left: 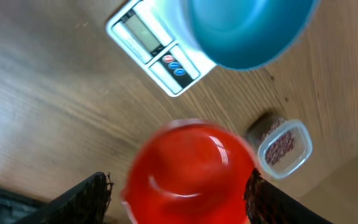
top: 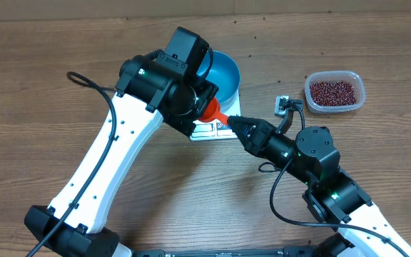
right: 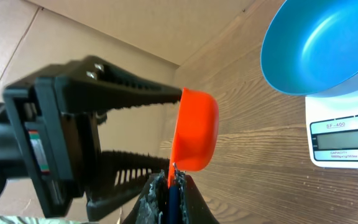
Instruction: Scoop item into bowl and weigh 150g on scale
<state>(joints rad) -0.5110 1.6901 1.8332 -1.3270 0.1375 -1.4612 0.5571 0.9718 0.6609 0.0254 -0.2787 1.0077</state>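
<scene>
Beans (top: 333,91) sat in a clear tub (top: 360,91) past the right fingers (right: 149,202), which clenched the scoop (right: 194,134); left fingers (right: 135,92) released around it. Bowl (right: 316,50) on the SF-400 scale (right: 344,140) was empty.

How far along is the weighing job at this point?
Done: the bowl sits on the scale, and what shows of its inside is bare. In hand: the right gripper is shut on the scoop by its handle, with the left gripper open around its empty-looking cup. Left: the beans lie in the tub, so scooping and weighing remain.
</scene>
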